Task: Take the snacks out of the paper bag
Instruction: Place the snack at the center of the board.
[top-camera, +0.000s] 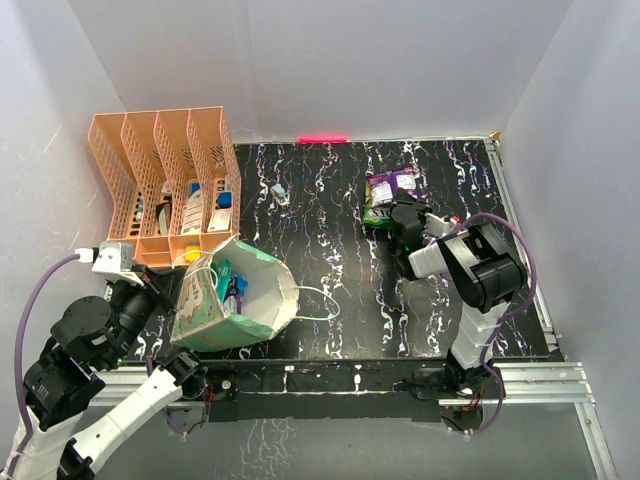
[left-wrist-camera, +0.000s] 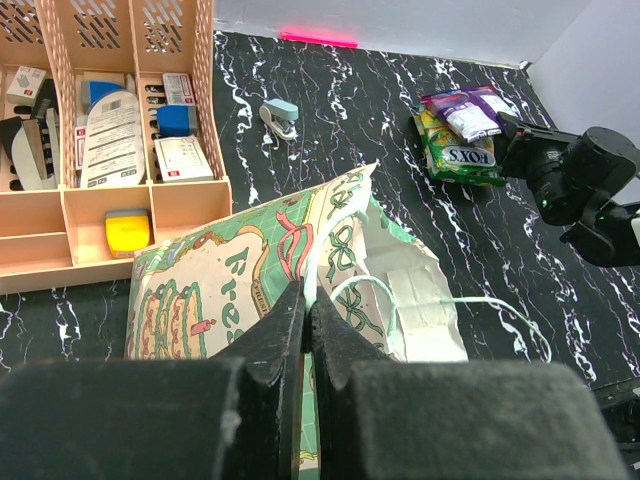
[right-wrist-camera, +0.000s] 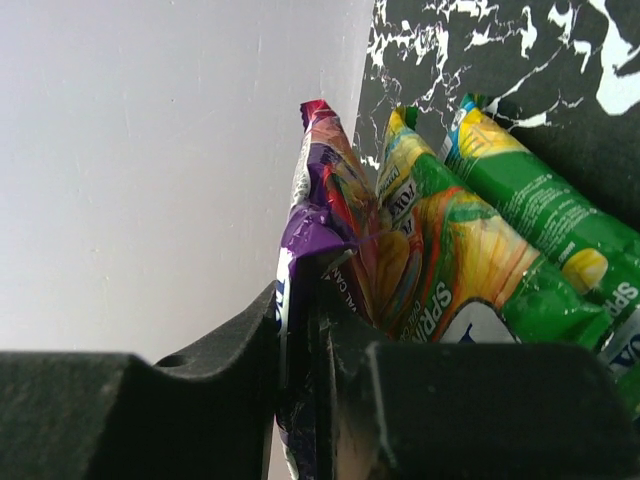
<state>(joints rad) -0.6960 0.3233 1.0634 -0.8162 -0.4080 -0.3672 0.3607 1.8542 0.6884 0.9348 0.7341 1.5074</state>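
Placing step: right gripper nearly closed, pinching purple packet beside green packets. Left gripper clamped on paper bag handle. Likely next: release, fetch snacks from bag.

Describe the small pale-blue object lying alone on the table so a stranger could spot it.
Start at the orange file rack at the far left. Just right of it, near the back wall, a small pale-blue stapler lies on the black marbled table. Unlike the rack's contents, it sits alone, touching nothing.
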